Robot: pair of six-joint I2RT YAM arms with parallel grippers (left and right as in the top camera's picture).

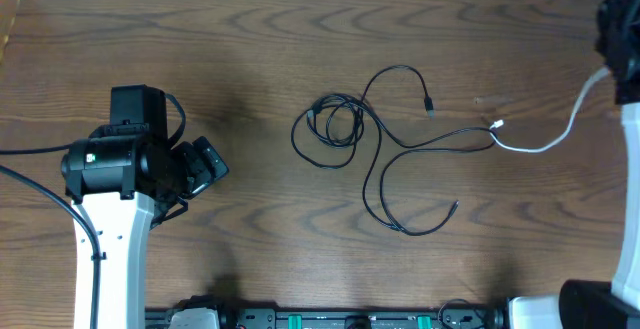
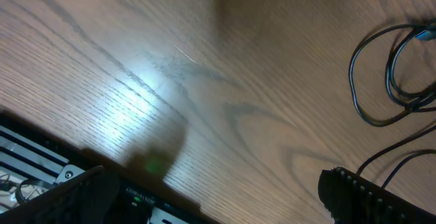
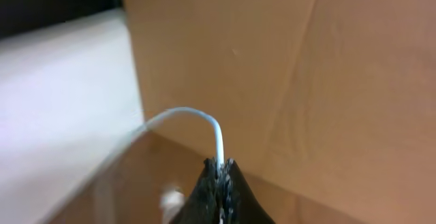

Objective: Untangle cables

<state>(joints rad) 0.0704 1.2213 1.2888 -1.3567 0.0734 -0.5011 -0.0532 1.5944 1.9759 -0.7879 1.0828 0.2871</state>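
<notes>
On the wooden table (image 1: 250, 49), seen from above, the black cables (image 1: 372, 144) lie in a loose tangle near the middle. A small coil sits at the tangle's 9 o'clock side, a tall loop rises toward 12 o'clock and ends in a plug, and a longer loop sags toward 5 o'clock with another plug end. How many separate black cords make up the tangle cannot be told. The white cable (image 1: 560, 134) starts with its plug at the tangle's 3 o'clock edge, right by a black strand. From there it runs along the table and lifts toward the 2 o'clock corner, where the right gripper (image 3: 220, 178) has it. In the right wrist view the fingers (image 3: 231, 190) are pinched tight together on the white cord, which arches up out of the tips then down and away toward 8 o'clock. The left gripper (image 1: 207, 165) hangs at the table's 9 o'clock side, well apart from the cables, with its 2 fingers (image 2: 357, 195) spread wide and nothing between them. In the left wrist view the coil shows at 2 o'clock.
</notes>
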